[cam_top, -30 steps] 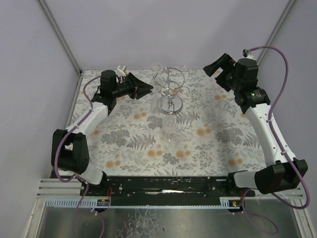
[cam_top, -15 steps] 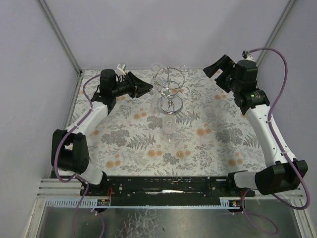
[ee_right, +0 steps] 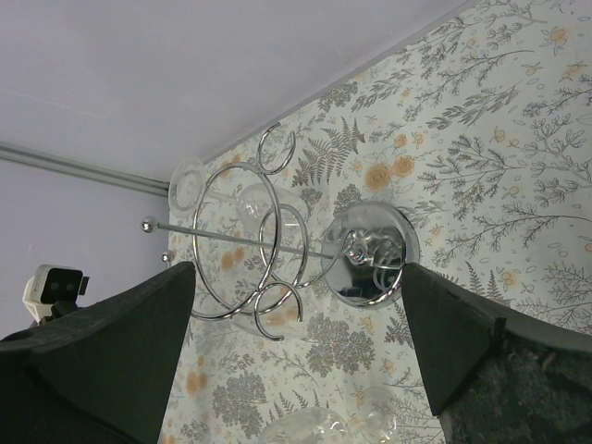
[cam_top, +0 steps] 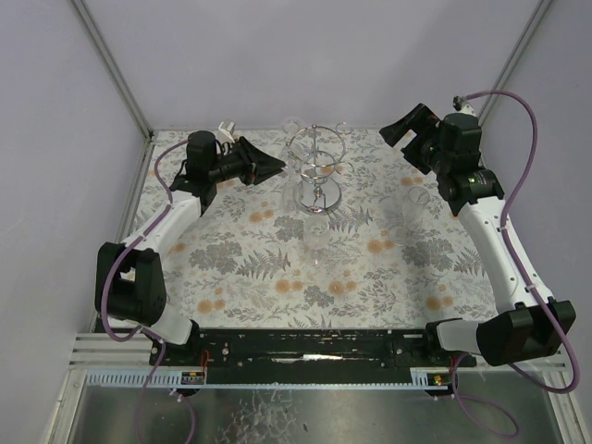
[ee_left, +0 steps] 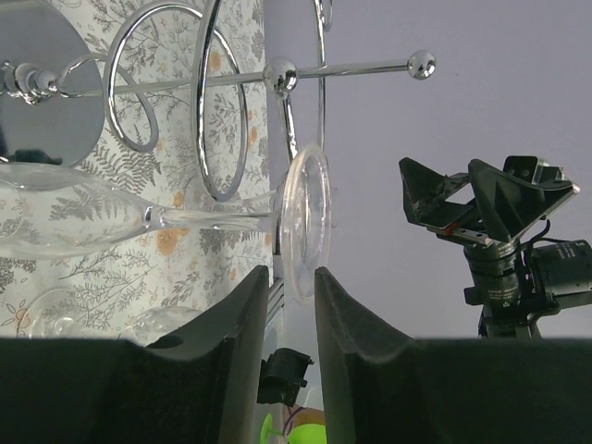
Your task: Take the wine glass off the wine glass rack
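Observation:
The chrome wine glass rack (cam_top: 316, 171) stands at the far middle of the table. It also shows in the left wrist view (ee_left: 222, 102) and the right wrist view (ee_right: 370, 254). A clear wine glass (ee_left: 213, 220) hangs in one of its rings, and its round foot (ee_left: 305, 222) is at the rack's top. My left gripper (cam_top: 277, 165) is just left of the rack. In the left wrist view it (ee_left: 291, 277) is narrowly open, with the foot's rim right at the gap and not pinched. My right gripper (cam_top: 402, 129) is wide open and empty, off to the rack's right, and faces it (ee_right: 298, 268).
A loose glass (cam_top: 317, 231) stands on the flowered cloth in front of the rack, and another (cam_top: 421, 197) is at the right under the right arm. One glass shows low in the right wrist view (ee_right: 305, 425). Grey walls close the back and sides.
Hardly anything has changed. Both arms hold nearly the same pose, and the glass still hangs on the rack.

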You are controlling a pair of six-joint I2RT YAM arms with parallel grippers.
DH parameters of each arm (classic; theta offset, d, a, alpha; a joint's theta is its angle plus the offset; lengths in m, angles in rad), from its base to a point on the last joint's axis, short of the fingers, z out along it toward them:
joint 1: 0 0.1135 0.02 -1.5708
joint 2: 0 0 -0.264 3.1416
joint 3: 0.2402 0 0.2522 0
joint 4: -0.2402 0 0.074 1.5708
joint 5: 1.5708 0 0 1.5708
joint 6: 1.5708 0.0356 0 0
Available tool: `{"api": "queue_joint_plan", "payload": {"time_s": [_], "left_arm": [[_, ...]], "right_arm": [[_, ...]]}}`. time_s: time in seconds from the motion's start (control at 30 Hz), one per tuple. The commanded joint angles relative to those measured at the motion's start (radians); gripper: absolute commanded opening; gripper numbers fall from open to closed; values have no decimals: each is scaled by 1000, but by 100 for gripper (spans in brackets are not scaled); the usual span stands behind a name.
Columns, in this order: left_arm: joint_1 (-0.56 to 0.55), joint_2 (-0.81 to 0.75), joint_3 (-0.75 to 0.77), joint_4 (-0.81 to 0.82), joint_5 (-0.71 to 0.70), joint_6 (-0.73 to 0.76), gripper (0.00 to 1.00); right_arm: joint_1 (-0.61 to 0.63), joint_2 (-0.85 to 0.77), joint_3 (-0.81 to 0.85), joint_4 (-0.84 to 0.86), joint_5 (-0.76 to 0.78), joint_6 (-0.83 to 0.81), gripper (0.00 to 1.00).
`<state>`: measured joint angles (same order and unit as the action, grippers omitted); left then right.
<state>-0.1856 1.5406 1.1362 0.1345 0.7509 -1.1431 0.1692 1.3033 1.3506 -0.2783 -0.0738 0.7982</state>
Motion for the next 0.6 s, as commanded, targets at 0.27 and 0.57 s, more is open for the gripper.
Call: {"api": "queue_joint_plan", "payload": {"time_s": [0.27, 0.57], "left_arm": [[10, -33, -7, 16, -21, 32, 23], [15, -25, 14, 18, -23, 31, 22]], "right_arm": [[-2, -53, -11, 56, -21, 11, 99], [-3, -64, -21, 55, -21, 12, 99]]}}
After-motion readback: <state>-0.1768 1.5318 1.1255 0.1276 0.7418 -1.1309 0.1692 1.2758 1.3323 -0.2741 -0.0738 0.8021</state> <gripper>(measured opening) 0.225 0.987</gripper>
